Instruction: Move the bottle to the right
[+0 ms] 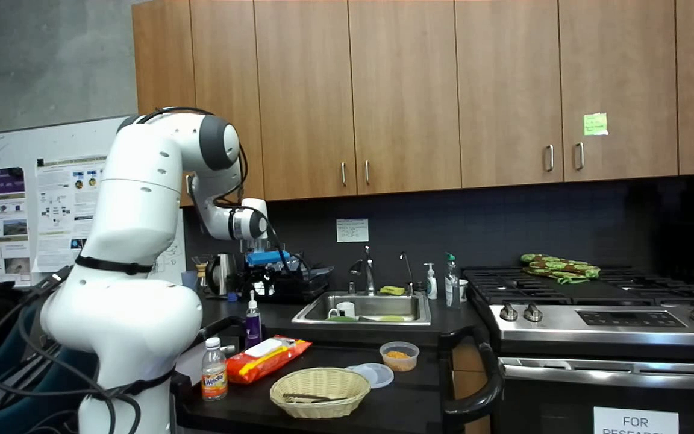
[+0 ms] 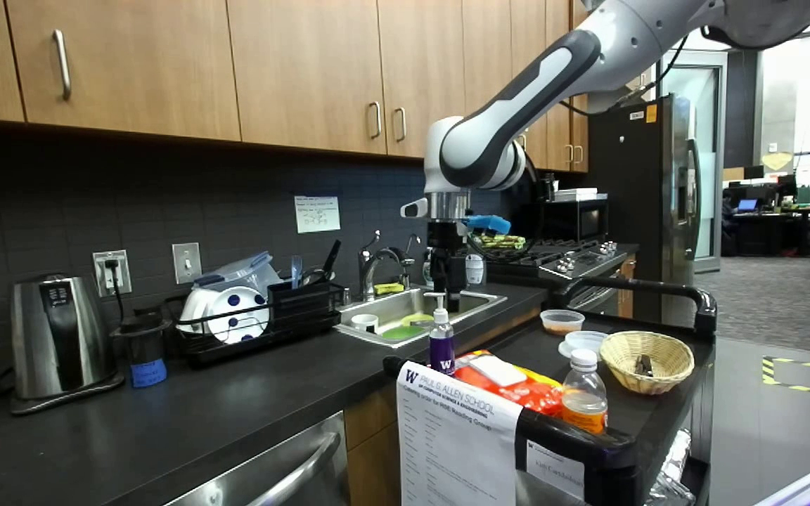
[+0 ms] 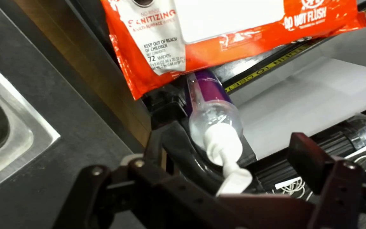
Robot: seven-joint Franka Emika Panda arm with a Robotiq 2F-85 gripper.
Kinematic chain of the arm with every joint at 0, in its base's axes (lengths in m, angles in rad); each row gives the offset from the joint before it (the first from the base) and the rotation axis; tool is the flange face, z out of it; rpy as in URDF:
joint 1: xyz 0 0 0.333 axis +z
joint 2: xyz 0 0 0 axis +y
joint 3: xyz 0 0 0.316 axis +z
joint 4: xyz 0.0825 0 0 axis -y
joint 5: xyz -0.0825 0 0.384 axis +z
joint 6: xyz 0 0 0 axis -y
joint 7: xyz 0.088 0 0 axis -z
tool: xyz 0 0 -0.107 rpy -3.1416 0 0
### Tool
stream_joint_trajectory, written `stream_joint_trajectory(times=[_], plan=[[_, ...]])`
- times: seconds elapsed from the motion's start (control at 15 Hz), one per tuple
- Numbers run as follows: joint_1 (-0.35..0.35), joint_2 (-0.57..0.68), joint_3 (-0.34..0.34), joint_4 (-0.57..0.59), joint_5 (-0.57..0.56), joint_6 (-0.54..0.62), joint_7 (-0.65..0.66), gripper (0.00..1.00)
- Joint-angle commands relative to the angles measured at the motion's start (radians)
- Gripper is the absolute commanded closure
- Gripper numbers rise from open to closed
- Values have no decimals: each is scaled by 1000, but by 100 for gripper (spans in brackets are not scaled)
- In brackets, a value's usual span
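Wooden cabinets (image 1: 407, 96) ran above the dark counter (image 2: 131, 436), with the steel stove (image 1: 594, 333) in line beside it. My white arm (image 1: 136, 223) rose high and bent down at the wrist, and the black cart (image 1: 407, 401) stood alongside the counter. The sink (image 3: 37, 130) lay off to one side in my wrist view; on the cart sat the woven basket (image 1: 323, 411) and the red-orange wipes packet (image 3: 233, 47). My claw (image 3: 229, 151) was released, its two fingers (image 3: 310, 159) spread well apart. Lower down, the purple bottle (image 3: 213, 114) stood upright at the cart's counter-side corner, just beside the packet; from the wrist I saw it across the gap between my fingers, its white pump (image 3: 222, 143) toward me. In an exterior view, that pump showed right in front of my fingertips (image 2: 453, 303). Whether it reached up between them or ended below, I could not tell, nor whether bottle and packet touched. The shorter juice bottle (image 1: 214, 371), orange-labelled, stood just beside the packet too, and the clear round container (image 1: 400, 365), something orange inside, and a flat pale lid (image 1: 376, 375) were near the basket.
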Motion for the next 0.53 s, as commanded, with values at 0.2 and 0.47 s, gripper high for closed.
stream_joint_trajectory(times=[0.2, 0.47], plan=[[-1, 56, 4, 59, -41, -7, 0, 26], [0, 69, 2, 74, -52, -23, 6, 55]])
